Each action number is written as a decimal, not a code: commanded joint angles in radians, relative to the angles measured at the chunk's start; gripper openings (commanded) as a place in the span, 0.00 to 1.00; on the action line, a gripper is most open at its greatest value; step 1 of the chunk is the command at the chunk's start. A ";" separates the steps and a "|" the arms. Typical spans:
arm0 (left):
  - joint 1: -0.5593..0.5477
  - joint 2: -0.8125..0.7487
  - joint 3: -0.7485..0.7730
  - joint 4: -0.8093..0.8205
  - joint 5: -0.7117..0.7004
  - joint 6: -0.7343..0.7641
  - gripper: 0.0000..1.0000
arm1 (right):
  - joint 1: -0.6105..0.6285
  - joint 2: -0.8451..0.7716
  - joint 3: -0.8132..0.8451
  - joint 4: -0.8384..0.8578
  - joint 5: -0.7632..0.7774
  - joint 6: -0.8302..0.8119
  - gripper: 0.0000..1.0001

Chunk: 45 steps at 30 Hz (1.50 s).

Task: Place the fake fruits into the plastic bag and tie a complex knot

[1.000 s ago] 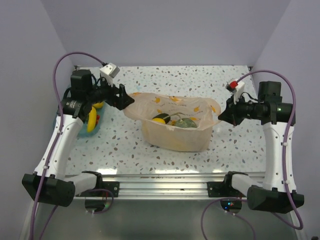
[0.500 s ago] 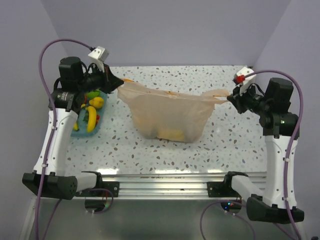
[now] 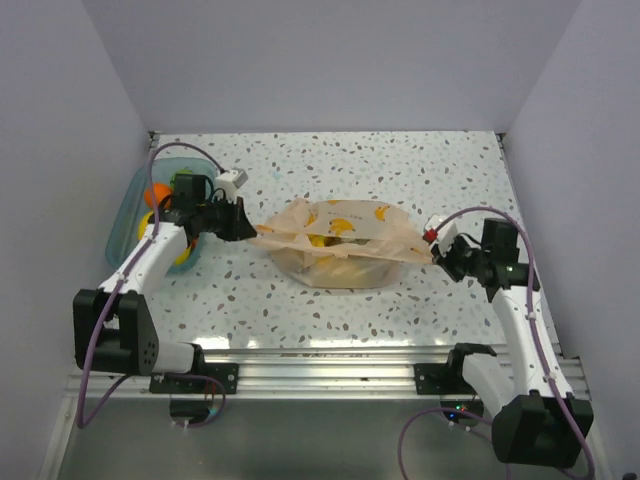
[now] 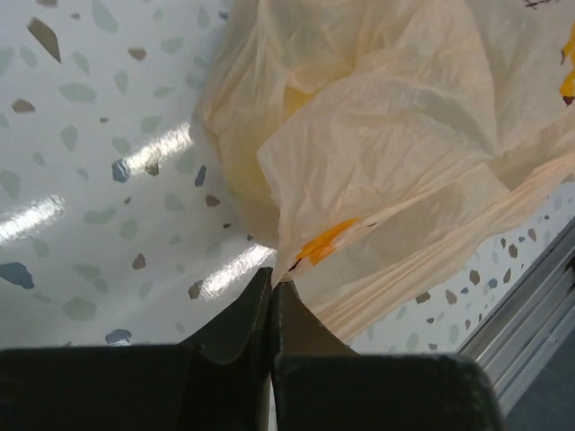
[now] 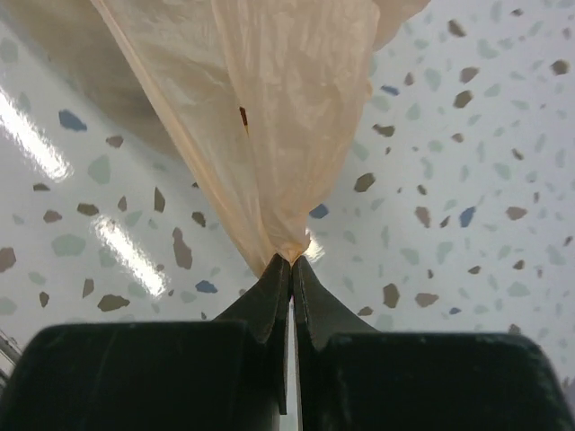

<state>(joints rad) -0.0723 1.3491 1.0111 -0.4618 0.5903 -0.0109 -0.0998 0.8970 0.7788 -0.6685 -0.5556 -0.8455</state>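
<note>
Peach-orange translucent plastic bag (image 3: 350,268) on your speckled bench (image 3: 400,170): left pincer (image 4: 271,275) and right pincer (image 5: 292,262) each clamp one end.

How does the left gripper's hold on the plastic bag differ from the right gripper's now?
The left gripper pinches a wide, crumpled fold of the plastic bag, orange print at its jaws; the right gripper pinches a narrow strip gathered to a point. The left gripper sits near the blue tray; the right gripper at the bag's opposite end. Both jaws are shut on the bag, low over the table.
</note>
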 commanded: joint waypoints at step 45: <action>-0.216 -0.126 0.257 0.080 -0.181 0.135 0.06 | 0.238 -0.165 0.154 -0.026 0.120 -0.314 0.00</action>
<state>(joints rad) -0.3161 1.3155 1.2415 -0.4492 0.4225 0.1097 0.1364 0.7498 0.8791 -0.6983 -0.4286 -1.1885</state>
